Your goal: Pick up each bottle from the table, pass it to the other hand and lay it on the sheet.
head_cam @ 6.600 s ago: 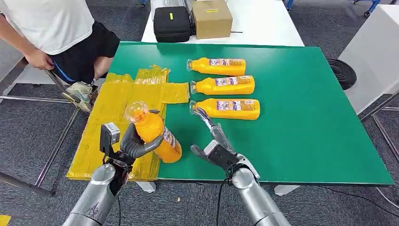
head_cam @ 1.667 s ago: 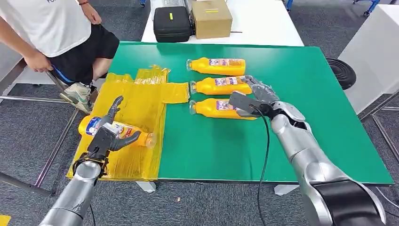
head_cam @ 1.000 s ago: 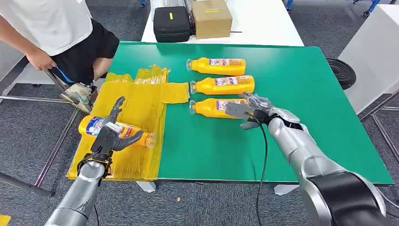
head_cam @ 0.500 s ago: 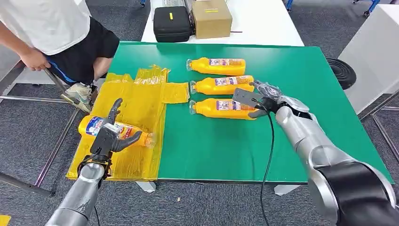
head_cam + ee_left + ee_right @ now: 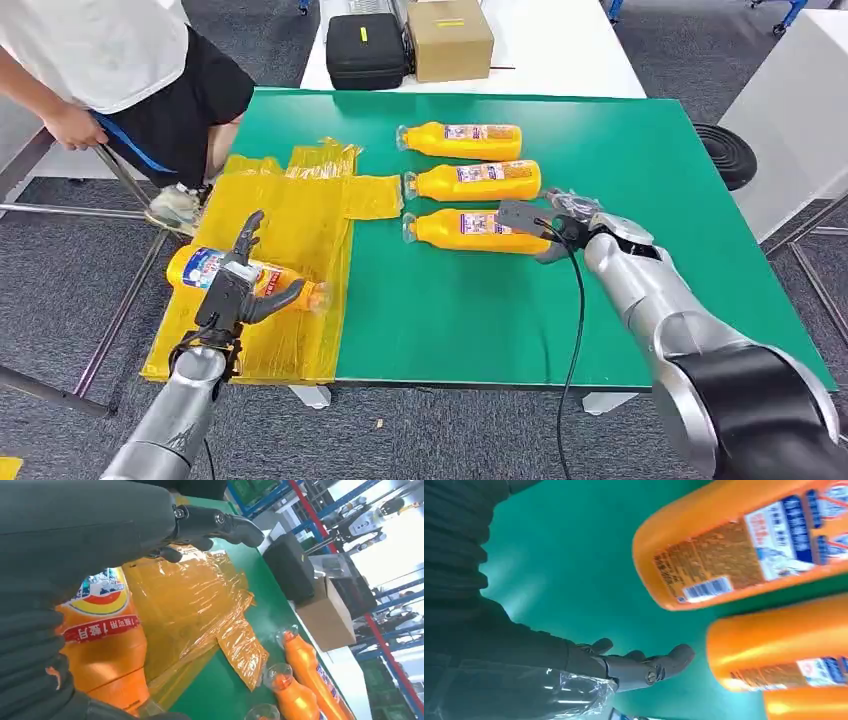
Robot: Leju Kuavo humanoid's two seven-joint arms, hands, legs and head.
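Since half a second ago the right hand point(image 5: 563, 222) has barely shifted, hovering with fingers spread and holding nothing at the base of the nearest bottle point(image 5: 478, 230) in a row of three lying on the green desk point(image 5: 640, 300). At 9 o'clock from that row, the left hand point(image 5: 238, 285) rests open over a fourth bottle point(image 5: 215, 268), already laid on the yellow sheet point(image 5: 300, 210). A person point(image 5: 110, 70) sits at the desk's 10 o'clock corner.

Beyond the green table point(image 5: 650, 300) we see a black case point(image 5: 366, 50) beside a cardboard box point(image 5: 450, 38); a seated person point(image 5: 120, 70) is left of it.
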